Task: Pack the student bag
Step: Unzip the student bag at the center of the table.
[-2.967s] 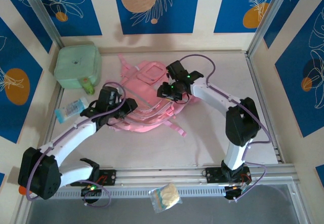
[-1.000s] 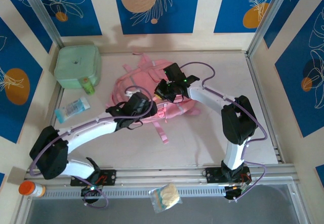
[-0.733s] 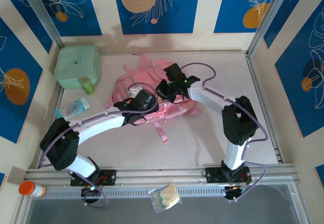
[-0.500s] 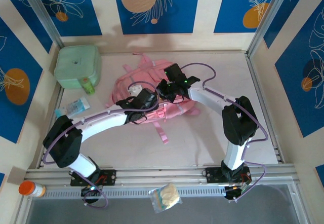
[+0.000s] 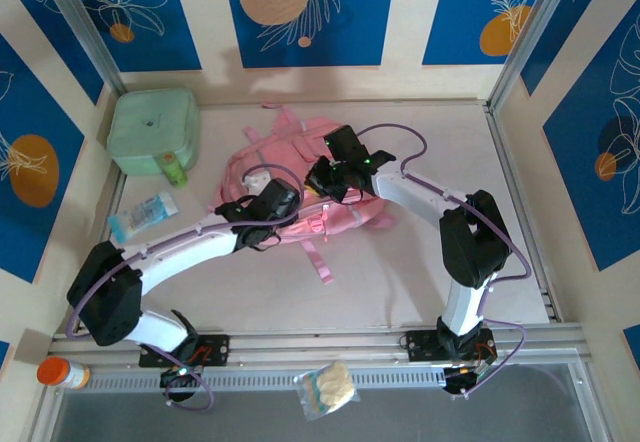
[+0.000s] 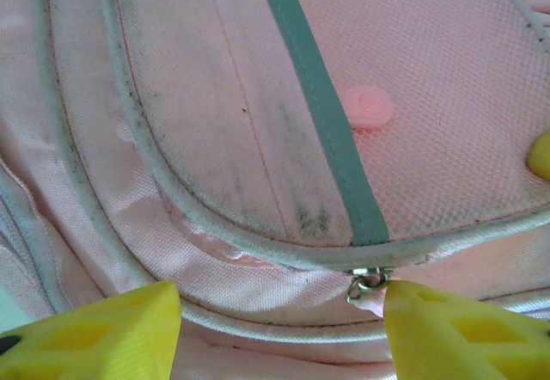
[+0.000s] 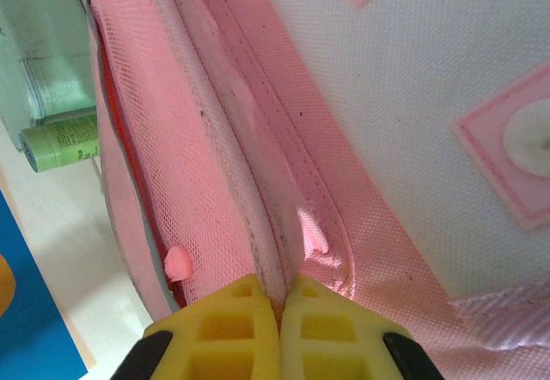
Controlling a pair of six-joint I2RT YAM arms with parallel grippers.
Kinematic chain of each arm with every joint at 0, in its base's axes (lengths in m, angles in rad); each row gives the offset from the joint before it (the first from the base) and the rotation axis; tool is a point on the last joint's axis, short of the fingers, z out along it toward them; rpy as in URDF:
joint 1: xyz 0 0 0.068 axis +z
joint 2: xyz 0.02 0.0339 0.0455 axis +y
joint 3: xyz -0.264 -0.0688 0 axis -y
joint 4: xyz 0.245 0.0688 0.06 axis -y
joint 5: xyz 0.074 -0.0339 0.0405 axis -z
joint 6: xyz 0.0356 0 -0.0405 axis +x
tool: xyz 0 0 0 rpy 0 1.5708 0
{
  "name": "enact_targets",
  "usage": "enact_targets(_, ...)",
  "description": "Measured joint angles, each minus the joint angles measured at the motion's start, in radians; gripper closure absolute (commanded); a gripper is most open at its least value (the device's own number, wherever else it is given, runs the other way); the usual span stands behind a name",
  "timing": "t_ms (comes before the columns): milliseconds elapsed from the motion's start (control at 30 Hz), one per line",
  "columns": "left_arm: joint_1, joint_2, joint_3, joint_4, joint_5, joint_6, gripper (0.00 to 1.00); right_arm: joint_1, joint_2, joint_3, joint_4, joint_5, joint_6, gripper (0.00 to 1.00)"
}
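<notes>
The student bag (image 5: 285, 147), a soft pink backpack, lies in the middle of the table with its straps trailing toward the front. My left gripper (image 5: 277, 203) hovers at the bag's near left side. In the left wrist view its yellow fingers (image 6: 103, 333) stand apart over the pink fabric (image 6: 215, 122). A small metal zip ring (image 6: 365, 284) sits just beside the right finger, and nothing is clamped. My right gripper (image 5: 322, 177) is at the bag's right side. In the right wrist view it (image 7: 281, 290) is shut on a raised fold of the bag's edge (image 7: 275, 217).
A mint-green square case (image 5: 153, 127) stands at the back left with a green tube (image 5: 176, 171) in front of it. A blue-and-white packet (image 5: 142, 215) lies at the left. An orange-capped bottle (image 5: 58, 373) and a clear snack packet (image 5: 326, 390) sit by the front rail.
My left arm reached further over the bag, then drew back slightly to the left. Its jaws have widened. The right gripper closed on the bag's edge and stayed put.
</notes>
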Motion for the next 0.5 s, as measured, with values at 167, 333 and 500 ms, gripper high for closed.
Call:
enact_targets(167, 0.000, 0.002, 0.001, 0.001, 0.062, 0.013, 0.34, 0.000, 0.000, 0.000, 0.000, 0.000, 0.000, 1.00)
enact_targets(333, 0.000, 0.031, 0.008, 0.063, 0.093, 0.013, 0.41, 0.000, 0.000, 0.000, -0.001, 0.000, 0.000, 1.00)
enact_targets(500, 0.000, 0.060, 0.013, 0.105, 0.107, 0.009, 0.49, 0.000, 0.000, 0.000, -0.001, 0.000, 0.000, 1.00)
